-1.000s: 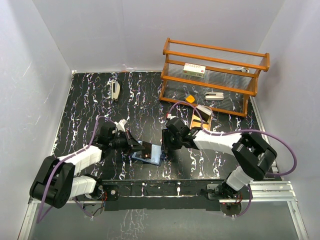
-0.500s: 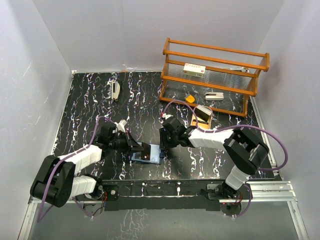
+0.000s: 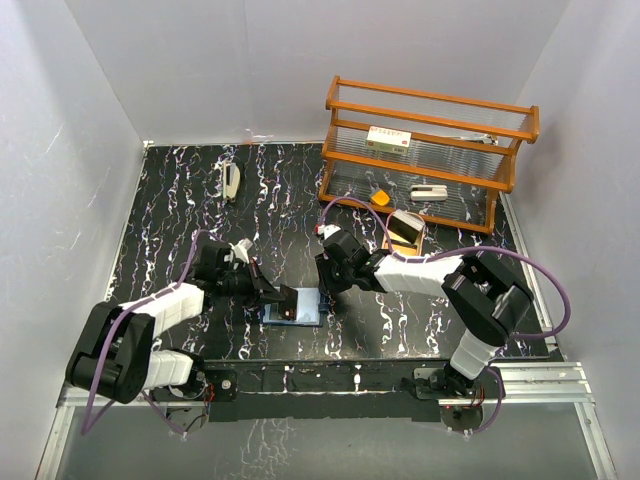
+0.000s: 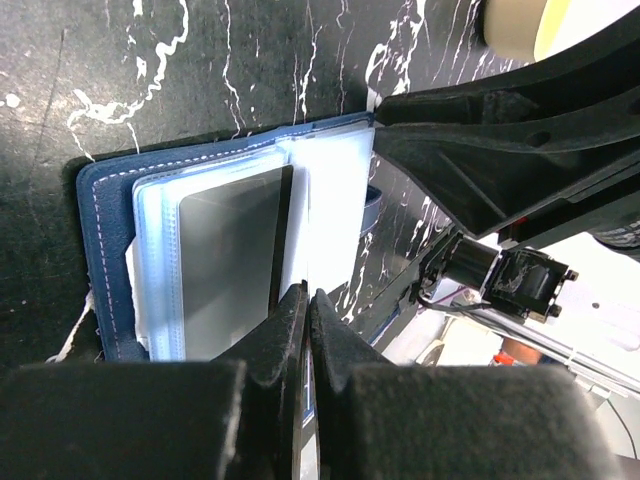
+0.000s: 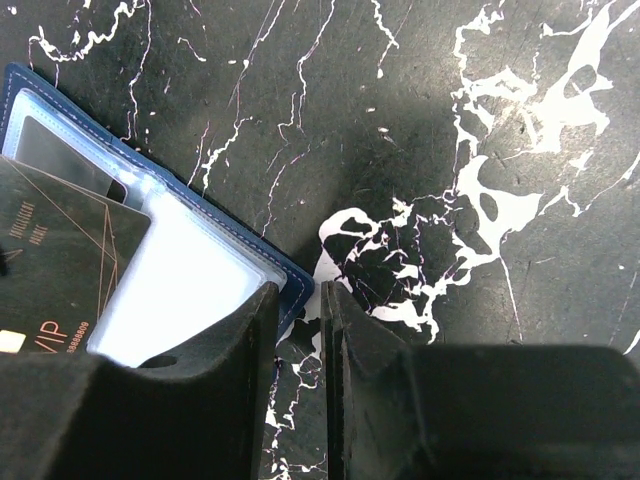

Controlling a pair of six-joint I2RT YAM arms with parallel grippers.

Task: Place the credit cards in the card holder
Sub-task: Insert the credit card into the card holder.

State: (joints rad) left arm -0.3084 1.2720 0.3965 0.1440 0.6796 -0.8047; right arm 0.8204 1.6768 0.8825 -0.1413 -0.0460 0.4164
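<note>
The card holder lies open on the black marbled table, navy outside with clear sleeves inside. My left gripper comes at it from the left, shut on a dark credit card marked VIP. The card's far end rests slanted over the sleeves. In the left wrist view this gripper pinches the card almost edge-on. My right gripper is at the holder's right corner. Its jaws stand a narrow gap apart: one finger is over the sleeve, the other on the table.
A wooden rack with ribbed glass shelves stands at the back right and holds small white items and an orange piece. A gold tray lies just in front of it. A white object lies at the back left.
My right gripper stayed at the holder's right corner and narrowed its jaws. The holder and the left gripper with the card stayed about where they were.
</note>
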